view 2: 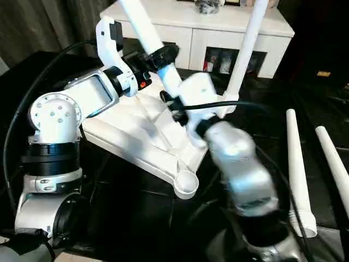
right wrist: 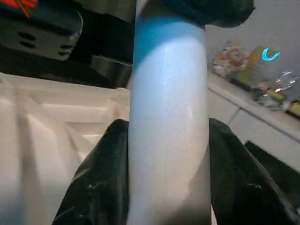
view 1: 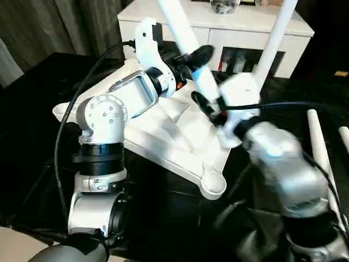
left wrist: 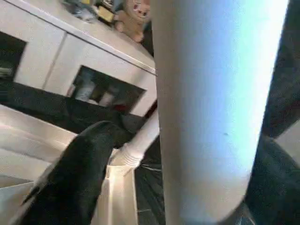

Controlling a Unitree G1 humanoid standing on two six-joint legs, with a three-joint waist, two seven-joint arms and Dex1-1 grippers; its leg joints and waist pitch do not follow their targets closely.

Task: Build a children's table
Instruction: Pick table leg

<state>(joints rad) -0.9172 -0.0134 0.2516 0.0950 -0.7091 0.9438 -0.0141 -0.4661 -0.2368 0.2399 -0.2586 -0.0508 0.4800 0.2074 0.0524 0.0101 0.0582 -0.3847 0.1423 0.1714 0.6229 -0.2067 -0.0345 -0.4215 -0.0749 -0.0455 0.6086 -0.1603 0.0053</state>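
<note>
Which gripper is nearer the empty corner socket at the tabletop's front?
Right. The right gripper clamps the leg low, closer to the socket; the left gripper sits higher up.

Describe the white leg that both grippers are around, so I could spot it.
Find the upturned white plastic tabletop on the black work table. One leg rises from it; held above it, this long tapered white tube leg leans left, with both black-fingered grippers around it, unlike the bare upright one.
</note>
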